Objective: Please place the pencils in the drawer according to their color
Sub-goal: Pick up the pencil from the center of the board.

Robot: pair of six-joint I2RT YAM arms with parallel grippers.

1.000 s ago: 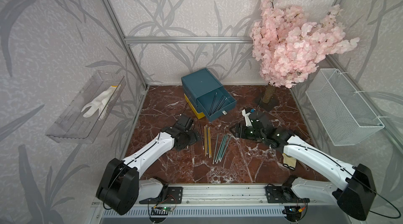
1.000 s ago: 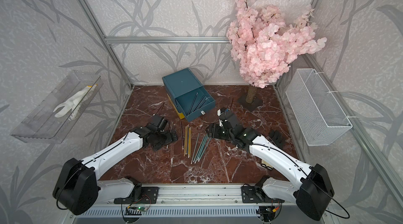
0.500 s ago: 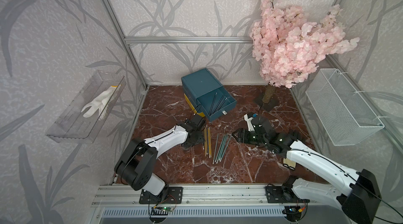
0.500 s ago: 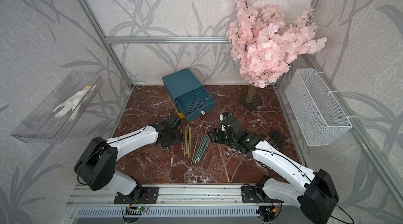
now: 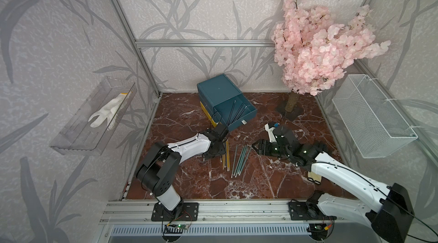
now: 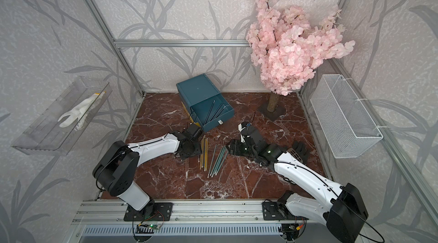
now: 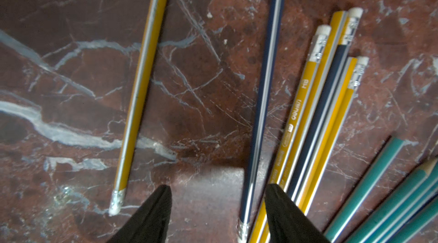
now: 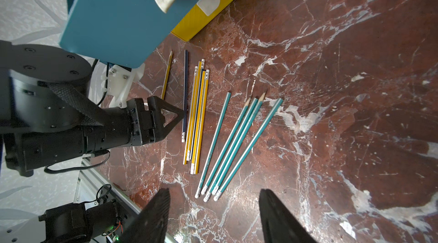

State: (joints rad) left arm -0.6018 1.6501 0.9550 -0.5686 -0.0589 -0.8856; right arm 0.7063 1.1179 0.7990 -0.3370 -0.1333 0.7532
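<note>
I am straddling the navy pencil (image 7: 262, 102) at lower centre, left fingers (image 7: 151, 215) parted, empty; centering it clear of the yellow pencils (image 7: 297, 109); right fingers (image 8: 279, 218) released.

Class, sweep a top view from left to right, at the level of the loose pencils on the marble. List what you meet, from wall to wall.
clear tray → left gripper → yellow and navy pencils → teal pencils → right gripper → white wire basket. The drawer is left out because it overlaps the pencils' span.
</note>
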